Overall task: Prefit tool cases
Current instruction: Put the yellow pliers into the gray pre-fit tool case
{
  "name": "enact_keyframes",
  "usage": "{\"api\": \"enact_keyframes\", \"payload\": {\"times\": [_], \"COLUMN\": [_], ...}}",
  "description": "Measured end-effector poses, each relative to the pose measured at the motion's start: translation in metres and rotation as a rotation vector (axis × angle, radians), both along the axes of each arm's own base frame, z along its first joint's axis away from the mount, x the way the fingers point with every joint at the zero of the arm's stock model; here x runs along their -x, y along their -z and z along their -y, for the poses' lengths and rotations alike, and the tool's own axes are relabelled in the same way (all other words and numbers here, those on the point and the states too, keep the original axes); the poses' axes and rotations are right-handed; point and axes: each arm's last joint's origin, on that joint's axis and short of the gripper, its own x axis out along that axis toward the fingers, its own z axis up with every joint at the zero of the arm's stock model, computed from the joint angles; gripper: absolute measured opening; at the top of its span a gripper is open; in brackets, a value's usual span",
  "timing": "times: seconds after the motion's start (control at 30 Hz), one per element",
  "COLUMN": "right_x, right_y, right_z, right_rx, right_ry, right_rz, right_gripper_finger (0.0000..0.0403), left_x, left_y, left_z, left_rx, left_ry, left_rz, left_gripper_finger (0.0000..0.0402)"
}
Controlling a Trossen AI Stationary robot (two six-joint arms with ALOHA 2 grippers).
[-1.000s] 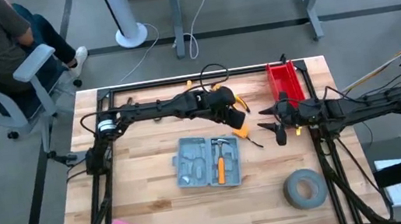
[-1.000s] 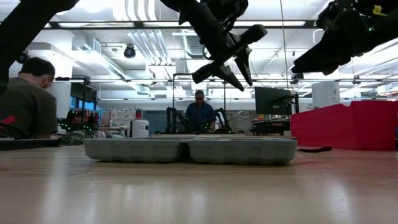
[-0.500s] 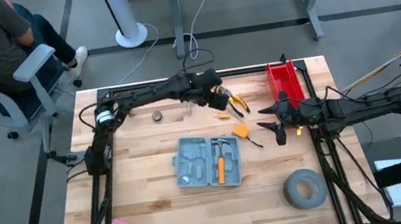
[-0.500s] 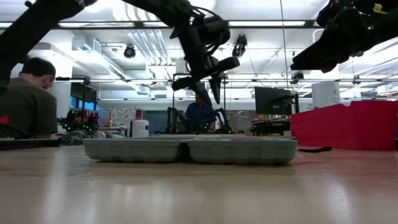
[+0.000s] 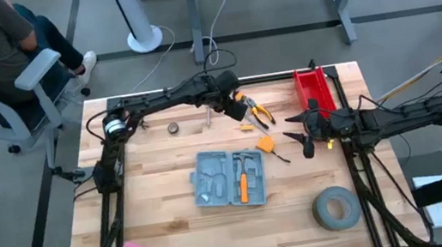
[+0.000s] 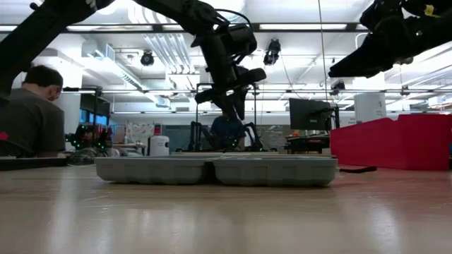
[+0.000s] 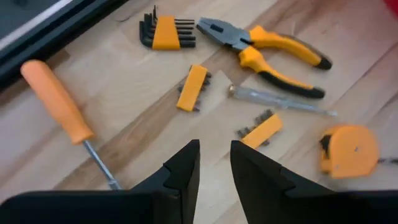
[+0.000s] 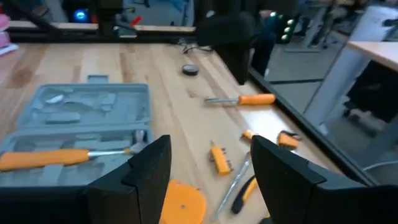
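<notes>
change: the left gripper (image 5: 236, 102) has pulled away from the spot beside the tape measure (image 5: 266, 145) and now hangs over the loose tools at the far side of the tool case (image 5: 229, 178) — it carries nothing in either the earlier or the present views.
meaning for task: a judgement — the arm seems to be choosing the next tool to seat; the case holds only an orange-handled hammer (image 5: 243, 181) and a small pale piece, with most recesses bare, so the fitting is at an early stage.
tool case: lies open and flat on the tabletop (image 5: 175, 225), near its middle, untouched by either arm; in the low view its two grey halves (image 6: 215, 170) sit side by side.
loose tools: beyond the case from the front edge lie the pliers (image 7: 267, 46), a hex key set (image 7: 165, 32), two orange bit holders (image 7: 192, 88), a slim driver shaft (image 7: 280, 101) and an orange-handled screwdriver (image 7: 59, 102).
left arm pose: stretched out from its base toward the far side of the case, wrist bent down; jaws empty and parted by a narrow gap, pointing at bare wood between the screwdriver and the bit holders.
right arm pose: the right gripper (image 5: 303, 129) waits raised, between the case and the red bin (image 5: 314, 91), aimed toward the case — jaws spread wide, holding nothing.
tape roll: the grey roll (image 5: 335, 209) lies well apart from the case, toward the front right corner.
</notes>
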Motion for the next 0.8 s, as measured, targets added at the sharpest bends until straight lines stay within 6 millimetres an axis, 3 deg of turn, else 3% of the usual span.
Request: {"api": "enact_keyframes", "payload": {"times": [0.13, 0.3, 0.47, 0.57, 0.8], "right_x": [-0.001, -0.002, -0.001, -0.001, 0.001], "right_y": [-0.004, -0.007, -0.007, -0.007, -0.025], "right_z": [0.001, 0.001, 0.001, 0.001, 0.003], "right_rx": [0.028, 0.021, 0.001, -0.027, 0.055], "right_ry": [0.028, 0.030, 0.035, 0.042, 0.088], "right_rz": [0.031, 0.075, 0.079, 0.091, 0.124], "right_gripper_finger": [0.0199, 0.0199, 0.0199, 0.0199, 0.0199], "left_x": [-0.001, -0.018, -0.035, -0.037, -0.042], "left_y": [0.000, -0.002, 0.019, 0.031, 0.025], "left_z": [0.000, 0.004, 0.006, 0.004, -0.004], "left_rx": [0.009, 0.042, 0.156, 0.190, 0.171], "left_ry": [0.044, 0.099, 0.171, 0.149, 0.074], "left_rz": [0.010, 0.176, 0.257, 0.241, 0.333], "left_gripper_finger": [0.0105, 0.0121, 0.0121, 0.0119, 0.0118]}}
